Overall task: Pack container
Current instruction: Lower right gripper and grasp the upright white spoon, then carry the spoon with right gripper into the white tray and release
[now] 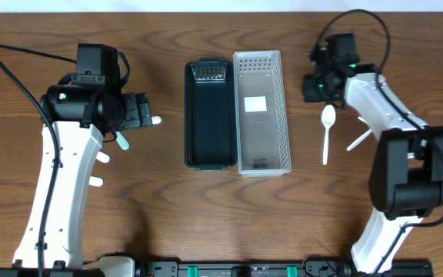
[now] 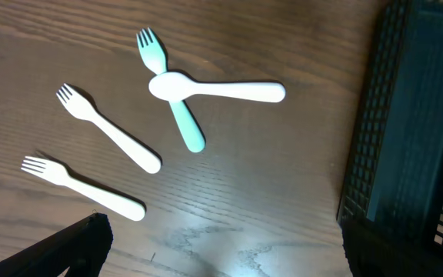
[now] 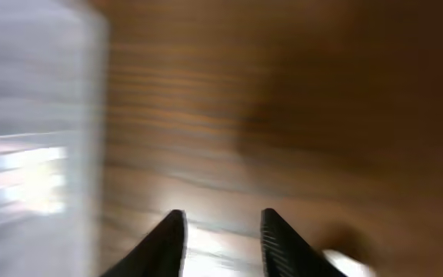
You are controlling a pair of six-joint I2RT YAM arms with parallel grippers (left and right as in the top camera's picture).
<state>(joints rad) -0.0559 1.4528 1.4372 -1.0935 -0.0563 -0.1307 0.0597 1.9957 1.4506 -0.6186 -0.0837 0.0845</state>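
packing looks not yet begun: the black container (image 1: 210, 115) and white container (image 1: 261, 146) sit side by side with no cutlery visible inside, 3 forks (image 2: 110, 128) and a spoon (image 2: 218, 90) lying below the wide-spread left gripper (image 1: 146, 112), another spoon (image 1: 328, 131) beside the empty, part-open right gripper (image 3: 221, 231).
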